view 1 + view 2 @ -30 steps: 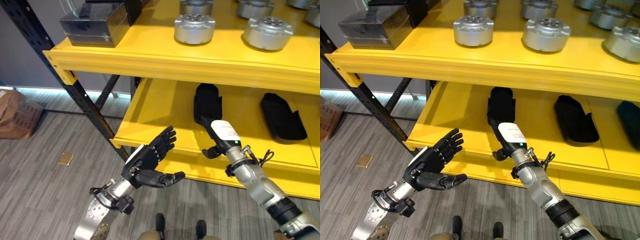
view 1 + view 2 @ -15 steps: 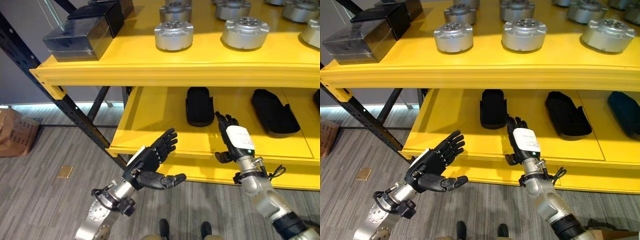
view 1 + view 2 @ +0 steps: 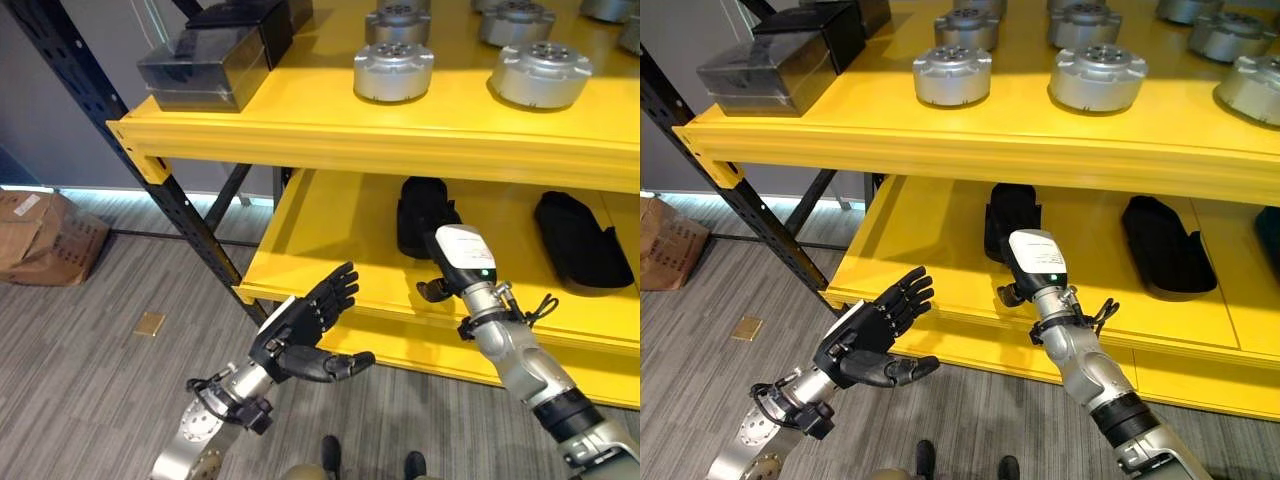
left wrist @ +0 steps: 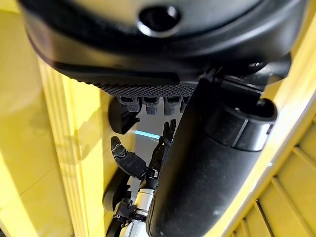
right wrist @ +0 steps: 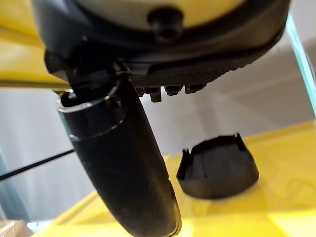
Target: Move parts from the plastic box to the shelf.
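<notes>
My right hand point(image 3: 455, 262), with a white cover on its back, reaches over the front lip of the lower yellow shelf point(image 3: 330, 215). Its straight fingers point at the near end of a black moulded part point(image 3: 420, 205) lying there, and it holds nothing. The right wrist view shows that black part point(image 5: 217, 168) just past the thumb point(image 5: 123, 163), not touched. A second black part point(image 3: 578, 240) lies further right. My left hand point(image 3: 300, 328) hovers open and empty below the shelf front, palm turned inward.
Several silver round parts point(image 3: 393, 68) stand on the upper shelf point(image 3: 330, 135), with dark boxes point(image 3: 205, 65) at its left end. A black slanted post point(image 3: 150, 160) carries the rack. A cardboard box point(image 3: 45, 235) sits on the floor at left.
The camera has shifted. My right hand has moved from beside the black part on its right to just in front of its near end. The left hand keeps its pose.
</notes>
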Motion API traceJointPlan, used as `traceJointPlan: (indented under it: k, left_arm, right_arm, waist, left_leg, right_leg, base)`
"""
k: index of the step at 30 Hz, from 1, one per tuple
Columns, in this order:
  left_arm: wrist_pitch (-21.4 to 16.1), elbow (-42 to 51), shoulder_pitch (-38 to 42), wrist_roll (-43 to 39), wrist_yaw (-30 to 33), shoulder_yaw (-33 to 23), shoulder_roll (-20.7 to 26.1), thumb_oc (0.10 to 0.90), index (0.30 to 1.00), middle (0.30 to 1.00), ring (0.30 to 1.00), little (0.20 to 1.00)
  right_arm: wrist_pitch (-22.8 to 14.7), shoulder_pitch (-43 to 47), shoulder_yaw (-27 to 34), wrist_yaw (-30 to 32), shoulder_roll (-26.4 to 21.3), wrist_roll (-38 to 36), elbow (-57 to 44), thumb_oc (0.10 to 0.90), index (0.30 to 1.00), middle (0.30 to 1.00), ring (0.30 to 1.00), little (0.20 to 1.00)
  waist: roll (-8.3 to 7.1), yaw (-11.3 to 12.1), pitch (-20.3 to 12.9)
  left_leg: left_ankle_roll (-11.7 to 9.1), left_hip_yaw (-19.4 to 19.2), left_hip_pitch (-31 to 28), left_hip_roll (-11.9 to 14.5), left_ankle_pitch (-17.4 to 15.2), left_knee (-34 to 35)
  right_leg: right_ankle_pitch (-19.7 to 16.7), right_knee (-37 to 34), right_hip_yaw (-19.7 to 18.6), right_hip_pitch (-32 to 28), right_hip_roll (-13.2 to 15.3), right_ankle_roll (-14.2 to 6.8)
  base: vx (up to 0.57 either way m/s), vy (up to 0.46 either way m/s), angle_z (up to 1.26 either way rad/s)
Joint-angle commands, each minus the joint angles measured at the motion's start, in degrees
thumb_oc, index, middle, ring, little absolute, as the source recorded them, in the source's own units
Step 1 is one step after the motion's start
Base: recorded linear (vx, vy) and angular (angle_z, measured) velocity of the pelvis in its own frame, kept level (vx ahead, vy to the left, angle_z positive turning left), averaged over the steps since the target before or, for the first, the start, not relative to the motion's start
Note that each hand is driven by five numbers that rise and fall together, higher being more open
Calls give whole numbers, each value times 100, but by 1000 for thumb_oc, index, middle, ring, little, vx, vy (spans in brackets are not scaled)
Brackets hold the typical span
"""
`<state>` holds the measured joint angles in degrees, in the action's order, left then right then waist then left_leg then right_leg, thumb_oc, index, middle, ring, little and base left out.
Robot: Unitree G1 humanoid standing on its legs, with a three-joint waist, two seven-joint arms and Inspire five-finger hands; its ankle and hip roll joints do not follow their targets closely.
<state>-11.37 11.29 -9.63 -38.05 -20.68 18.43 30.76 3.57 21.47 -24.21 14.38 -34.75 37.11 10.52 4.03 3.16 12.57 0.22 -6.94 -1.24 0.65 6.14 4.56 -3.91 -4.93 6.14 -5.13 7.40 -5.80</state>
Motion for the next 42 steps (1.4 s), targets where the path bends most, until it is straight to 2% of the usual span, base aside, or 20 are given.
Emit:
traceJointPlan:
  k: [1, 9, 15, 21, 31, 36, 37, 40, 42]
  left_arm:
    - [-477, 515, 593, -413, -42, 75, 101, 900, 1000, 1000, 1000, 1000]
    - [-502, 542, 709, -457, 10, 112, 131, 900, 1000, 1000, 1000, 1000]
    - [-498, 578, 767, -498, 70, 165, 160, 900, 1000, 1000, 1000, 1000]
    - [-496, 604, 812, -470, 93, 198, 171, 900, 1000, 1000, 1000, 1000]
    - [-449, 656, 786, -470, 58, 163, 213, 900, 1000, 1000, 1000, 1000]
    - [-453, 637, 794, -435, 26, 153, 213, 900, 1000, 1000, 1000, 1000]
    - [-455, 630, 790, -425, 8, 144, 203, 900, 1000, 1000, 1000, 1000]
    - [-441, 615, 800, -401, -34, 116, 206, 900, 1000, 1000, 1000, 1000]
    - [-437, 602, 799, -378, -80, 83, 201, 900, 1000, 1000, 1000, 1000]
  right_arm:
    - [-89, 1302, -105, 251, -204, 125, 1, 900, 1000, 1000, 1000, 1000]
    - [-199, 1658, -172, 324, -330, 106, 466, 900, 1000, 1000, 1000, 1000]
    - [-526, 1792, -72, 433, -515, 110, 620, 900, 1000, 1000, 1000, 1000]
    - [-474, 1882, -92, 425, -580, 174, 646, 900, 1000, 1000, 1000, 1000]
    - [-352, 2006, -140, -60, -670, 76, 728, 900, 1000, 1000, 1000, 1000]
    - [-152, 2055, -234, -513, -638, -350, 764, 900, 1000, 1000, 1000, 1000]
    - [-44, 2046, -238, -643, -615, -560, 769, 900, 1000, 1000, 1000, 1000]
    - [182, 2041, -233, -960, -520, -588, 778, 900, 1000, 1000, 1000, 1000]
    - [474, 2037, -279, -1239, -475, -808, 833, 900, 1000, 1000, 1000, 1000]
  waist:
    - [-53, 85, -9]
    - [77, 121, 241]
    - [191, 99, 406]
    - [234, 85, 490]
    - [243, 101, 540]
    - [221, 117, 560]
    - [212, 117, 563]
    - [187, 118, 571]
    - [157, 126, 570]
  left_leg:
    - [-21, 94, 26, -53, -686, -517]
    - [-26, 139, 249, -93, -646, -618]
    - [-21, 157, 382, -136, -617, -687]
    - [-24, 156, 445, -151, -585, -699]
    - [-29, 170, 476, -152, -561, -712]
    - [-37, 181, 489, -147, -548, -715]
    - [-39, 180, 489, -144, -546, -715]
    - [-44, 180, 477, -128, -545, -714]
    - [-52, 183, 469, -116, -542, -710]
  right_leg:
    - [420, 938, 156, 491, 103, 81]
    - [446, 1060, 175, 692, 127, 118]
    - [488, 1185, 179, 842, 139, 137]
    - [502, 1235, 167, 919, 129, 146]
    - [519, 1284, 168, 953, 120, 158]
    - [517, 1294, 169, 954, 116, 164]
    - [516, 1292, 168, 950, 116, 166]
    - [517, 1306, 171, 943, 110, 165]
    - [514, 1300, 166, 930, 102, 170]
  base:
    - [-57, -5, 4]
    - [-18, 0, 3]
    - [2, 3, 2]
    - [0, 0, 0]
    - [0, 0, 0]
    - [0, 0, 0]
    - [0, 0, 0]
    - [-4, -12, 1]
    - [-14, -35, 0]
